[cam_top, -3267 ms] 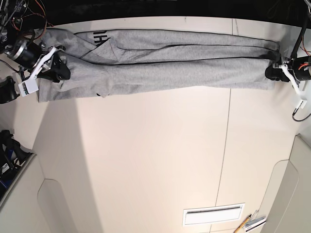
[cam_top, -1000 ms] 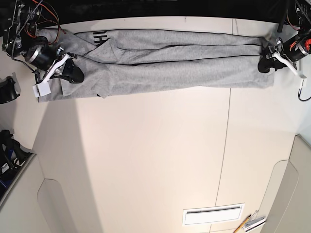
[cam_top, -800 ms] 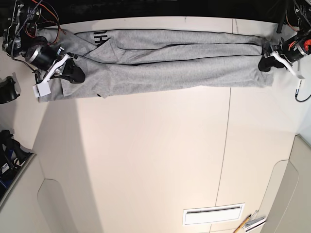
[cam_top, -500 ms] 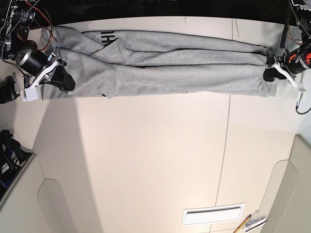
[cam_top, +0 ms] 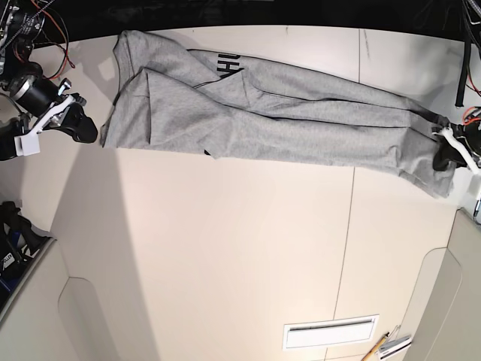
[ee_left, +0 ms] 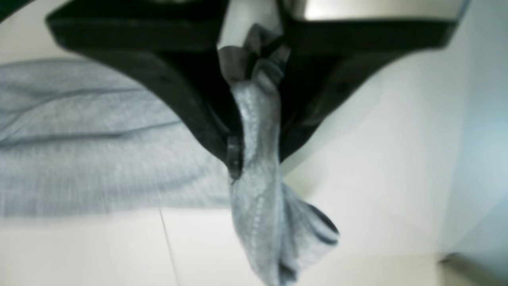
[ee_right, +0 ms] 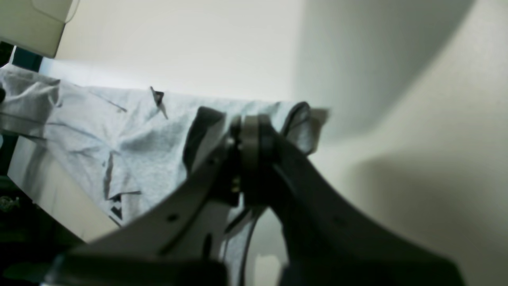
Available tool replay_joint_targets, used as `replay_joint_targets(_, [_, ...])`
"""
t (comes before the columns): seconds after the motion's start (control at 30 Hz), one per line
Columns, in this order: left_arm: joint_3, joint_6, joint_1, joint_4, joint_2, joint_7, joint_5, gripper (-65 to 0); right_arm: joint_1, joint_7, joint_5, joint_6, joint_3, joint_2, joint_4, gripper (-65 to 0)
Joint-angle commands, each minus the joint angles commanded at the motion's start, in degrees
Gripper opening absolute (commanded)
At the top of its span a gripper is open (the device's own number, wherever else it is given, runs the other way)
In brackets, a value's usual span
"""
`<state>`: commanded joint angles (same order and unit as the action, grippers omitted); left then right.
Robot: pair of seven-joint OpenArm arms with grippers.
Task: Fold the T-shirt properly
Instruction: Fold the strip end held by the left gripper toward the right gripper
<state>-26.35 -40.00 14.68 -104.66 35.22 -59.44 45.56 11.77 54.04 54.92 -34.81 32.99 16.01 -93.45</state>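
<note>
While my left gripper (ee_left: pixel 254 131) pinches a bunched corner of the T-shirt (cam_top: pixel 285 124), the rest of the garment lies stretched in a long grey band across the far part of the table (cam_top: pixel 225 256). In the left wrist view, the two black jaws are closed with a twist of grey fabric squeezed between them, and a loose tail hangs below. In the base view that gripper sits at the shirt's end on the picture's right, where the cloth droops toward the table edge.

My right gripper (cam_top: pixel 75 124) is just beside the opposite end of the shirt, on the picture's left, and appears apart from the cloth. Its wrist view shows dark jaws pressed together with nothing clearly held (blur makes this hard to confirm), and the grey fabric lies behind them.

Black block lettering (cam_top: pixel 228 64) shows near the far edge. The shirt looks soft, light and limp, so I judge it will sag and crease wherever it is unsupported. A good hold would be at the hem corners or shoulder seams, where doubled fabric gives the jaws more to bite.
</note>
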Motion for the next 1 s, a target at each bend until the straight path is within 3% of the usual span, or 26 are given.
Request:
replay_joint_targets(0.23, [14.1, 0.0, 1.4, -7.6, -6.3, 0.2, -2.4, -65.0, 0.0, 0.9, 0.5, 0.04, 0.0, 0.0, 0.0, -65.0])
replay_joint_targets(0.37, [22.4, 0.5, 1.4, -7.5, -8.1, 3.0, -8.3, -65.0, 0.0, 2.9, 2.2, 0.02, 0.0, 0.0, 0.0, -64.3])
replay_joint_targets(0.5, [27.3, 0.6, 1.4, -7.5, -8.1, 5.7, -12.0, -64.6, 0.2, 4.6, 2.8, 0.02, 0.0, 0.0, 0.0, -50.5])
replay_joint_targets(0.6, [28.6, 0.6, 1.4, -7.4, -8.1, 6.0, -11.9, -40.5, 1.0, 4.9, 2.0, -0.04, 0.0, -0.2, 0.0, -36.5])
replay_joint_targets(0.67, [28.6, 0.6, 1.4, -7.4, -8.1, 8.1, -11.9, -30.8, 1.8, 4.9, 1.6, -0.02, 0.0, -1.1, 0.0, -29.7])
replay_joint_targets(0.8, [28.6, 0.6, 1.4, -7.4, -8.5, 10.4, -6.4, -29.5, 4.1, 5.0, 1.8, 0.07, 0.0, -3.9, 0.2, -27.7])
replay_joint_targets(1.0, [28.6, 0.3, 1.4, -7.4, -13.5, 10.2, -2.5, -29.5, 5.3, 6.0, 2.8, 0.04, -0.1, -5.6, 0.6, -27.7])
